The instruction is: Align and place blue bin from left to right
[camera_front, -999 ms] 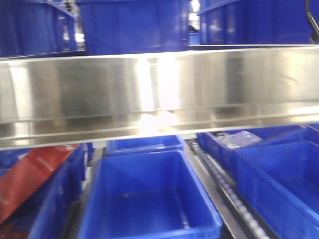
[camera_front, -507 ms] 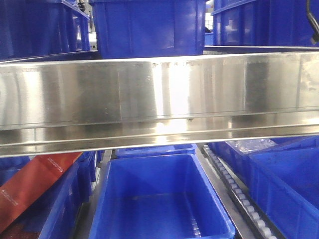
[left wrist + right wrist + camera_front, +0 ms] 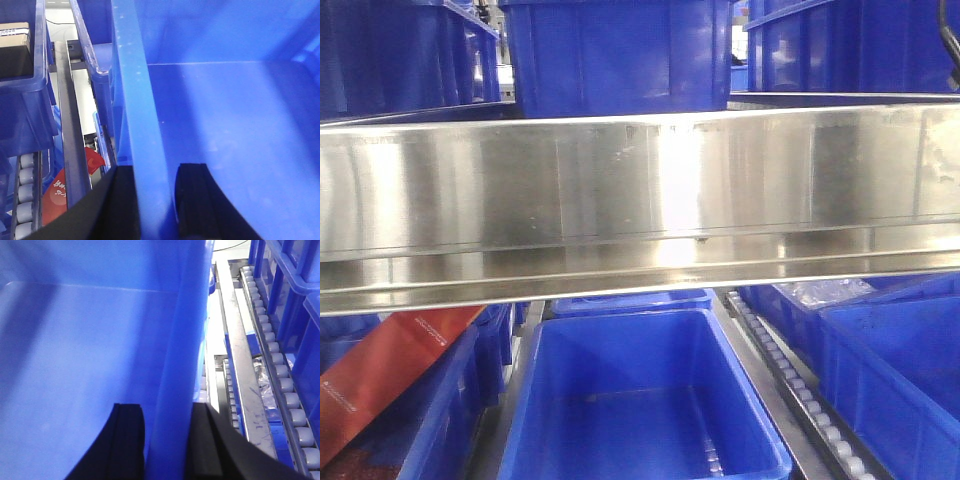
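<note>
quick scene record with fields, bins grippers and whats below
held item: blue bin, no contents in view
left gripper: shut on blue bin, straddling left wall
right gripper: shut on blue bin, straddling right wall
shelf front: steel rail
lower level: empty lower bin, red pack to its left, roller track to its right

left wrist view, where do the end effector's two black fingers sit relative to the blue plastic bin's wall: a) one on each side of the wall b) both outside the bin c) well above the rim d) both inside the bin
a, the left end effector straddles the side wall of the empty blue plastic bin, with one black finger outside the wall and the other inside.
</note>
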